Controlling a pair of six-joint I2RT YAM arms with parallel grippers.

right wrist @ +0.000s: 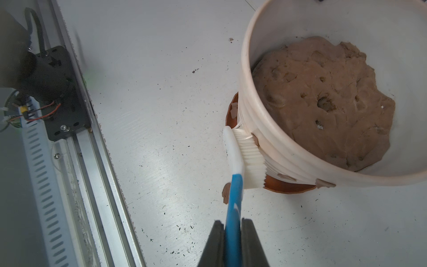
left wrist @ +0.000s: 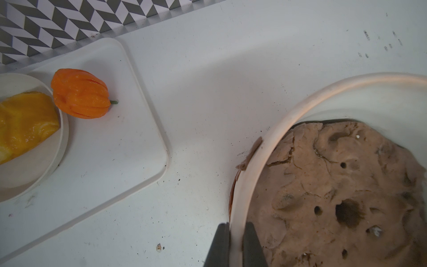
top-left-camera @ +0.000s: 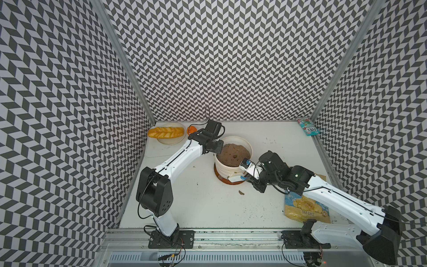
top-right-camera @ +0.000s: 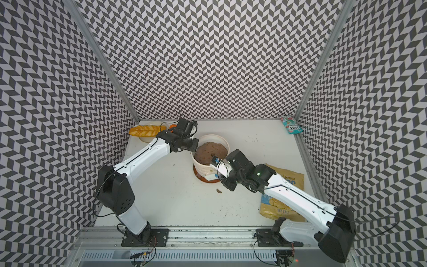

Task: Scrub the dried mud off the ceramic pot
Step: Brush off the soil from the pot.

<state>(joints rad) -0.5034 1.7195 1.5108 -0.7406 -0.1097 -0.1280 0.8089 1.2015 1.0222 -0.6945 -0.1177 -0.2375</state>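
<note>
The left gripper (left wrist: 235,225) pinches the rim of the ceramic pot (top-left-camera: 227,170) on the pot's left side. At the pot's near wall, the right gripper (right wrist: 233,222), clamped round a brush (right wrist: 250,157), presses its bristles beside the dried mud (right wrist: 324,183). Several blotches remain, so the scrubbing looks partway done.

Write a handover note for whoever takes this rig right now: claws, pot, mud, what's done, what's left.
Left claw: shut on the rim of the pot, steadying it.
Right claw: shut on the blue handle of the brush, with the bristles pressed against the pot's outer wall.
Pot: upright on the brown saucer, filled with soil.
Done: some mud appears to be off. A flake lies on the table, and more lie in the saucer.
Left: mud patches on the wall next to the bristles and beyond them, plus one under the rim near the left claw.
</note>
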